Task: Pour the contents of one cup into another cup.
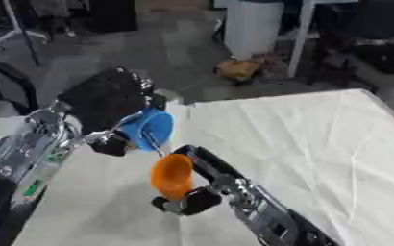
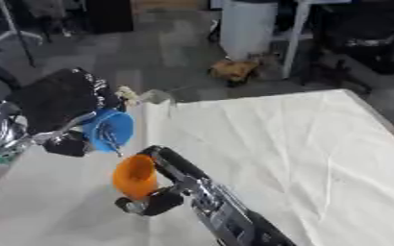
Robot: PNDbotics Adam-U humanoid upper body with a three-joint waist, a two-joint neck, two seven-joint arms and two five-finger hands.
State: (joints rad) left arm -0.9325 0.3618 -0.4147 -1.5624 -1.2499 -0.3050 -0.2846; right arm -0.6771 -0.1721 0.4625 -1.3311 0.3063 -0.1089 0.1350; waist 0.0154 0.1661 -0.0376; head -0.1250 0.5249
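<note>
The left hand (image 1: 108, 103) comes in from the left side, its black back turned toward the camera, and its fingers are curled round a blue cup (image 1: 150, 129); the cup is tipped over on its side, its open mouth facing right and down toward the orange cup (image 1: 173, 176); something thin and pale stands across the blue cup's mouth, too blurred to make out. The right hand (image 2: 163, 180) reaches in from the lower right along a black and silver forearm, and it grasps the orange cup, fingers on the cup's right side and the thumb under its lower end; the orange cup is held above the worktop (image 1: 318, 144), tilted, its mouth turned up and to the left toward the blue cup; the two cups are just beside each other, the blue one higher and to the left, the orange one lower and to the right; whether their rims touch cannot be told. Both cups hang over the left part of the worktop, which is covered with a creased white cloth (image 2: 267, 139); whether anything is inside either cup cannot be seen; beyond the worktop's far edge lies a grey floor (image 1: 150, 53) with a white bin (image 1: 252, 26) standing on it.
</note>
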